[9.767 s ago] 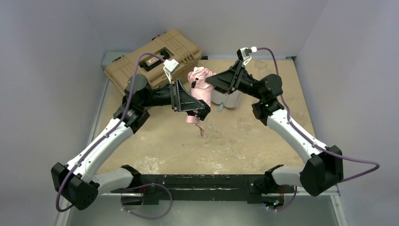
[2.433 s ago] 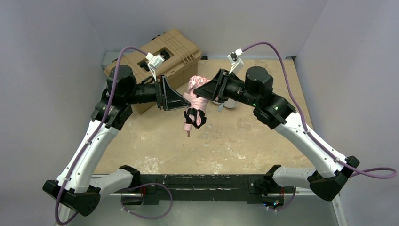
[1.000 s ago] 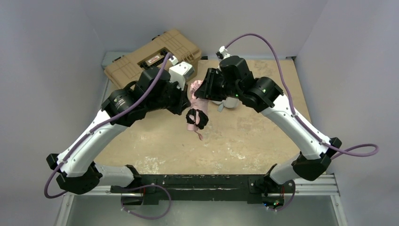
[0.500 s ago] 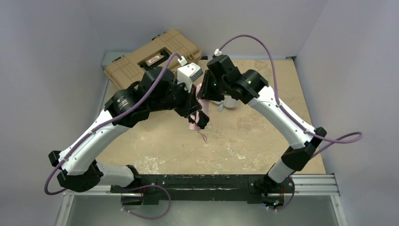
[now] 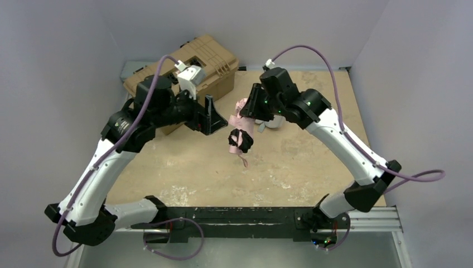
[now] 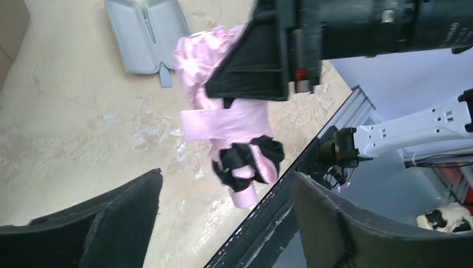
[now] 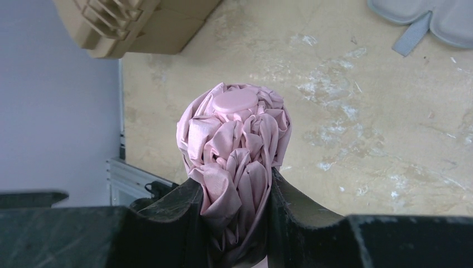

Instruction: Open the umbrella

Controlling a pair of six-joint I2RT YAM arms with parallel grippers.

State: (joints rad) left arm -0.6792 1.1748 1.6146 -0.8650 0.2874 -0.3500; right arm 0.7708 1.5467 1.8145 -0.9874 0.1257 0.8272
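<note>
Over the sandy desk (image 5: 184, 167), between grey walls, I am holding the umbrella (image 5: 240, 124) aloft and folded. My right fingers (image 7: 187, 209) are clenching its bunched pink fabric just below the cap. My left fingers (image 6: 120, 220) are hanging wide apart, touching nothing and facing the loose strap. Next, I judge, they should be closing on that strap and pulling away.

Counted on the one table (image 5: 290, 167): one pink umbrella (image 5: 241, 120), one tan toolbox (image 5: 215, 53), and one grey hinged case (image 6: 148, 33) lying open. Two robot arms (image 5: 106, 167), each with one pincer: left pincer (image 6: 227, 176), right pincer (image 7: 234, 190).
</note>
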